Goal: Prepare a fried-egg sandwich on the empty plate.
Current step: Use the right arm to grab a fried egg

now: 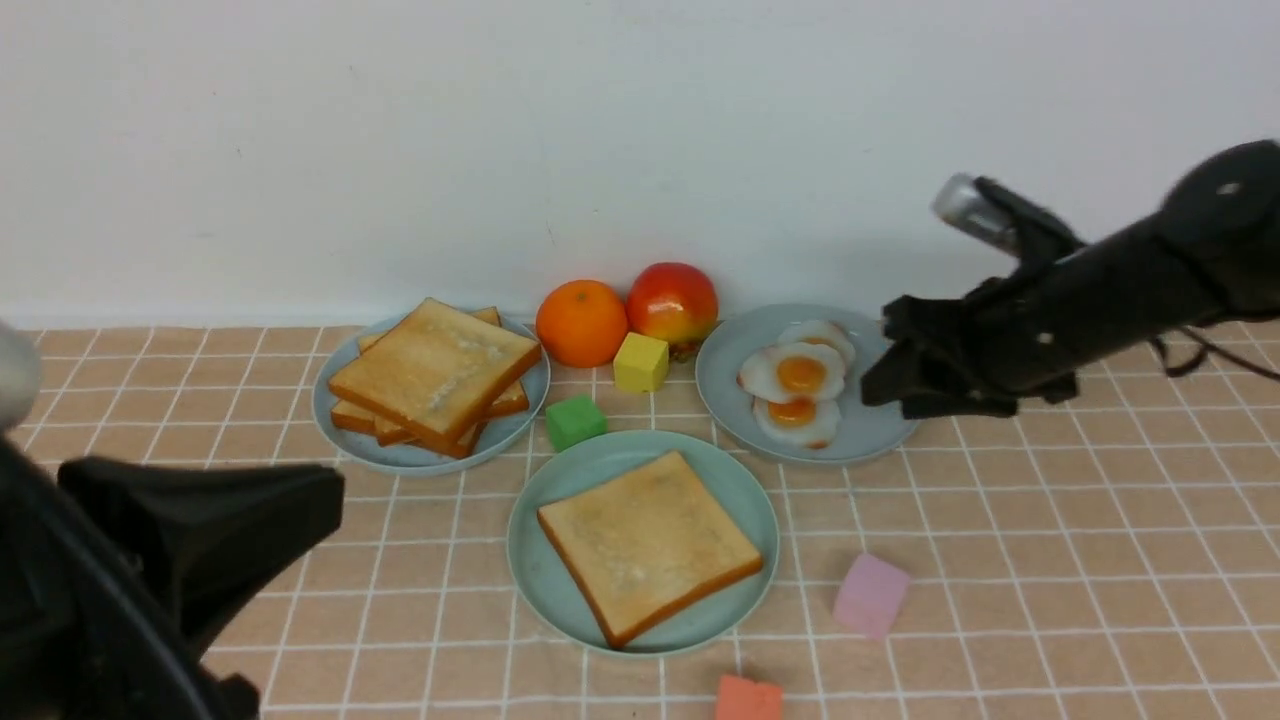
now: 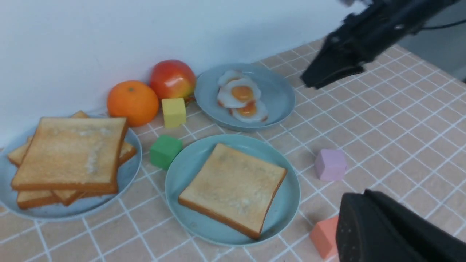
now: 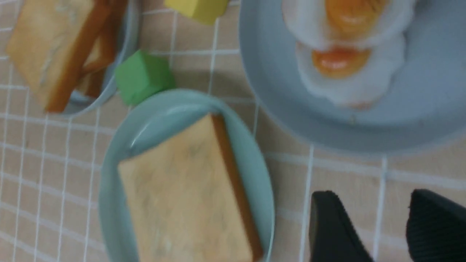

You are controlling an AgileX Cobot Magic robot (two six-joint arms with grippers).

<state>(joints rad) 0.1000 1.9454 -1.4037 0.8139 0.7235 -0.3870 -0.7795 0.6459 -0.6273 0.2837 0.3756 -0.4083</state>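
Observation:
The mint-green plate sits at the front middle and holds one golden toast slice; both also show in the right wrist view, plate and toast. Three fried eggs lie on a blue-grey plate at the back right. A stack of toast slices lies on another blue-grey plate at the back left. My right gripper is open and empty, just above that egg plate's right rim. My left gripper looks shut and empty, left of the mint plate.
An orange and an apple stand by the wall. A yellow cube and a green cube sit between the plates. A pink cube and an orange-red cube lie front right.

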